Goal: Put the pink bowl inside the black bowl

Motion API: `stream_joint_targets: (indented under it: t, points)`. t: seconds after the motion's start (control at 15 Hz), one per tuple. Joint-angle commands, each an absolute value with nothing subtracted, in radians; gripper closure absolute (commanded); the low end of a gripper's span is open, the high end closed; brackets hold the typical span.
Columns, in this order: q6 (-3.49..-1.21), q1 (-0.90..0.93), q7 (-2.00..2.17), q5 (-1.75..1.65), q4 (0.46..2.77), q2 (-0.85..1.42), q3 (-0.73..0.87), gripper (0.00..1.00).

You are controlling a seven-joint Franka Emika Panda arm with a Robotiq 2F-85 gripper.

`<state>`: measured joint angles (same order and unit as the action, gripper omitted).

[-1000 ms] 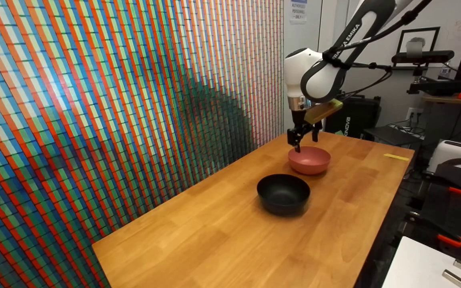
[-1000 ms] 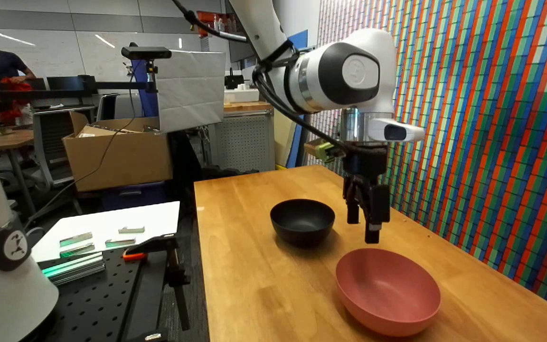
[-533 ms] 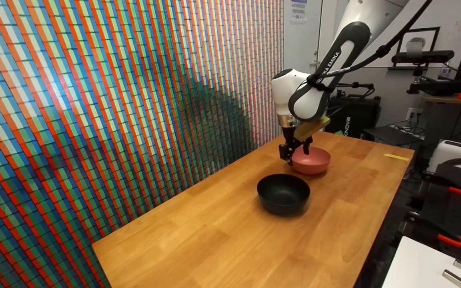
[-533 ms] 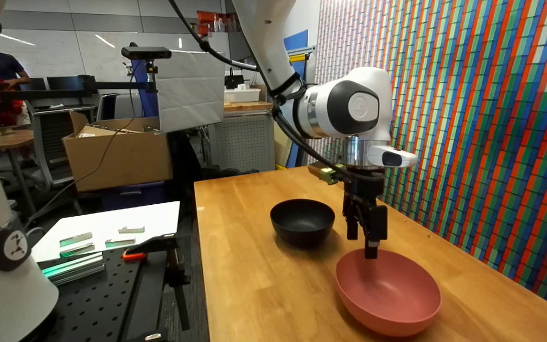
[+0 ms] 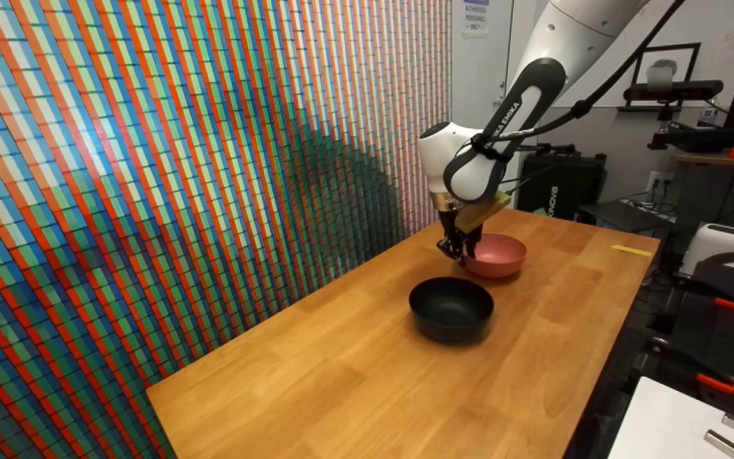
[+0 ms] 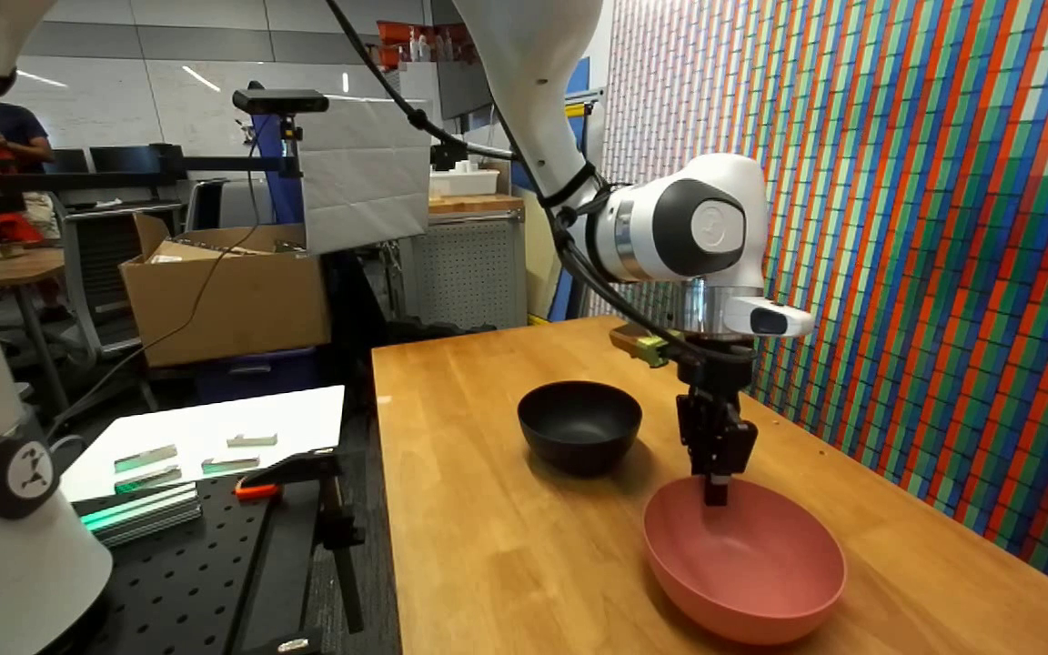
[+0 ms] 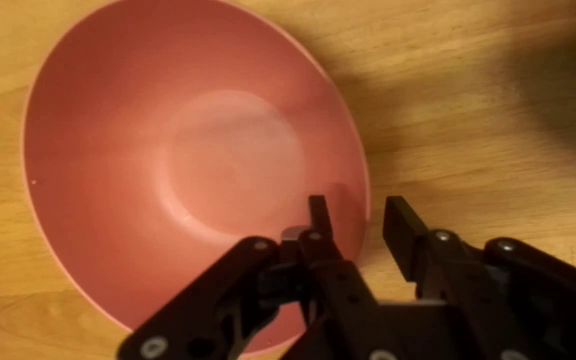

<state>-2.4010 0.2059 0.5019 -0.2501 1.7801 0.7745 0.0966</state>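
Note:
The pink bowl (image 6: 751,569) stands upright on the wooden table, and most of its inside fills the wrist view. My gripper (image 7: 356,202) points down over the bowl's edge on the side nearer the wall. One finger (image 7: 321,215) is over the inside of the bowl, the opposite finger (image 7: 403,230) outside it. The rim runs between them with a gap on either side, so the jaws are partly closed but hold nothing. The black bowl (image 5: 451,311), empty and upright, sits a short way from the pink bowl in both exterior views.
A wall of coloured tiles (image 5: 214,166) runs along one long side of the table (image 5: 341,389). Across from it stand a white board (image 6: 242,418) with metal bars and a black perforated surface (image 6: 187,582). A yellow strip (image 5: 630,250) lies near a table corner.
The arm has come down to the pink bowl's rim and shifted toward the wall side. The fingers have moved closer together around the rim. Both bowls have stayed in place.

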Motion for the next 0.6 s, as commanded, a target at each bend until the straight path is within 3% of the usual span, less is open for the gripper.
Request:
stream_joint_targets:
  t: [0.0, 0.2, 0.53]
  points:
    - [-2.335, 0.216, 0.480, -0.219, 1.678, 0.833, 0.112, 0.92]
    - [-2.288, 0.199, 0.456, -0.202, 1.620, 0.867, 0.102, 0.98]
    - [-2.192, 0.098, 0.293, -0.113, 1.499, 0.925, 0.061, 0.93]
